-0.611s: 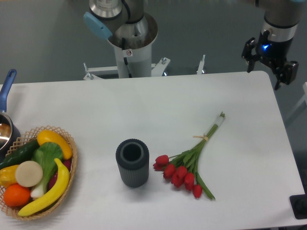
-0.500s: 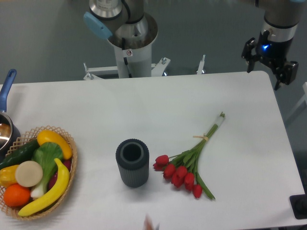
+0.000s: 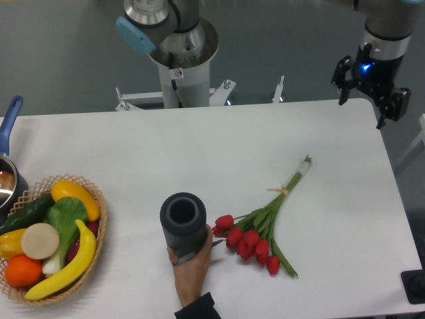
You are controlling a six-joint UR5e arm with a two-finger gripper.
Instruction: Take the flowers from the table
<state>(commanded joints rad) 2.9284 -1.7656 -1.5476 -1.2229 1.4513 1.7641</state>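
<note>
Over on the left, the wicker basket point(image 3: 56, 239) is sitting full of fruit and vegetables, with a blue-handled pot point(image 3: 8, 166) peeking in at the edge. Moving across the white counter point(image 3: 199, 146), a person's hand point(image 3: 191, 262) is reaching in from the bottom and wrapping around the dark ribbed cylinder point(image 3: 182, 224), right beside the tulip heads. And there are the flowers point(image 3: 262, 226), lying flat on the counter just right of that cylinder, red buds pointing down-left, stems running up and right past the tan band. Far right, up beyond the back corner, the claw point(image 3: 369, 90) is hanging empty with its fingers spread apart, well away from the bunch. So the pick is looking not yet begun, this is the approach stage. Next the arm is needing to travel down toward the stems, probably near the band, minding that hand close by.
</note>
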